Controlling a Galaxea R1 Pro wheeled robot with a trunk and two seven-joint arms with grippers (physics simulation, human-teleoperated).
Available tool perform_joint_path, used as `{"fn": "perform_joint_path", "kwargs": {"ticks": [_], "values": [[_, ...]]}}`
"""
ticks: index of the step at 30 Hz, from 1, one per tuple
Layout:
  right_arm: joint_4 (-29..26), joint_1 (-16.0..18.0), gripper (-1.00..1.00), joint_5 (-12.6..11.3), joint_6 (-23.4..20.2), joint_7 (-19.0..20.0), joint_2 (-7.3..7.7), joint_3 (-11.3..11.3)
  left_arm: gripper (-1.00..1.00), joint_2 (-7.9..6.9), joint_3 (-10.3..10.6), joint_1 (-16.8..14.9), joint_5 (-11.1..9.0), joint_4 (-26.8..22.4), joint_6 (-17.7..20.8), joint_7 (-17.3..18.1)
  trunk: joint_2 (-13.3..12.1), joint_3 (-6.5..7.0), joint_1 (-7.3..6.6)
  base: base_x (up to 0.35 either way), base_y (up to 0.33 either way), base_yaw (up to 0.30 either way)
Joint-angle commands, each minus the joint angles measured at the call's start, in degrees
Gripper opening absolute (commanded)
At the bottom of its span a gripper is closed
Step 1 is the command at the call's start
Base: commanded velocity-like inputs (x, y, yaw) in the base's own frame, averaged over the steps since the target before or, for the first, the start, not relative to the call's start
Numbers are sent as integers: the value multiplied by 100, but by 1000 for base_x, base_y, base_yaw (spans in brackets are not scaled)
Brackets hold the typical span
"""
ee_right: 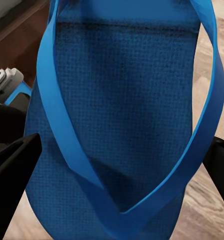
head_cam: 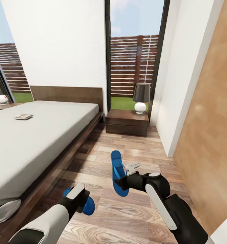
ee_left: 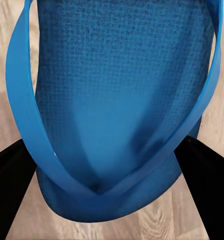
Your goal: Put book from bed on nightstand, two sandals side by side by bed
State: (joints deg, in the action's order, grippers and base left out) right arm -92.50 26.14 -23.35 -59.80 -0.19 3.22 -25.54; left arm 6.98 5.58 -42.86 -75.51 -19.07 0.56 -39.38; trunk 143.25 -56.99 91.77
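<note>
The book [head_cam: 23,117] lies flat on the grey mattress of the bed [head_cam: 42,135], far from both arms. The nightstand [head_cam: 127,122] stands beside the headboard at the window. One blue sandal [head_cam: 118,167] is over the wood floor right of the bed, its near end between the fingers of my right gripper [head_cam: 120,184]. The right wrist view shows this sandal [ee_right: 127,100] close up, with a black fingertip [ee_right: 11,167] at its edge. My left gripper [head_cam: 79,200] holds the other sandal [head_cam: 89,205] low beside the bed frame. In the left wrist view that sandal [ee_left: 117,100] sits between dark fingers [ee_left: 11,190].
A dark-shaded lamp with a white base [head_cam: 140,98] stands on the nightstand. A white wall [head_cam: 174,101] and a tan wood panel [head_cam: 211,135] close off the right side. Wood floor [head_cam: 133,149] runs between the bed and the wall. Bedding hangs over the bed's near corner [head_cam: 5,210].
</note>
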Motion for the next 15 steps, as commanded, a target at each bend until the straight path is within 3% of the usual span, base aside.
{"fn": "perform_joint_path", "kwargs": {"ticks": [1,15], "values": [[-5,5,-100,-3,-20,1,5,-5,-100,-3,49,1,-26,-6,5,-29,4,-28,1,0,0,0],[-5,5,-100,-3,-20,1,6,-34,-100,-27,48,5,-8,-4,10,-107,23,-339,37,0,0,0]]}}
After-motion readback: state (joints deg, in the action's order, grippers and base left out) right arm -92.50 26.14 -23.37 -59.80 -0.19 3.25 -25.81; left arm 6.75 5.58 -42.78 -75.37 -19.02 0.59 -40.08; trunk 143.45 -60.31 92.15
